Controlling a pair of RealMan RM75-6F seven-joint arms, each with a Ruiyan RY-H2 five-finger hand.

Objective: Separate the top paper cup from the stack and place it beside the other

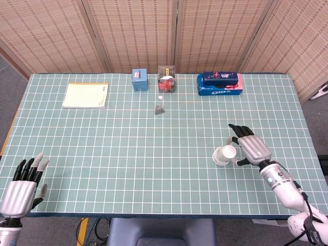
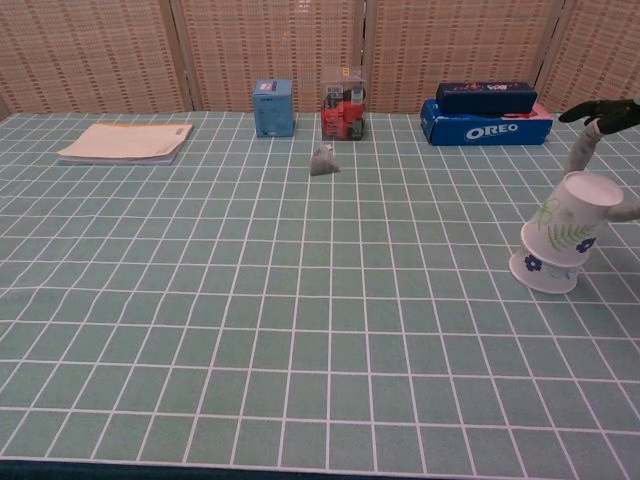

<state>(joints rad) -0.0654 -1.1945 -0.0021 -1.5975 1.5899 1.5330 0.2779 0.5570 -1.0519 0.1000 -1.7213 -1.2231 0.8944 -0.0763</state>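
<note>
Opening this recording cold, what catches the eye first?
The right hand near the table's right edge, gripping the top paper cup and tilting it off the lower cup. Next, the blue Oreo box along the far edge. The left hand rests open at the near left corner.

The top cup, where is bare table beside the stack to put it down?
Bare mat lies left of the paper cup stack, toward the table's middle, and in front of it. The right side is crowded by the right hand. The Oreo box stands far behind.
</note>
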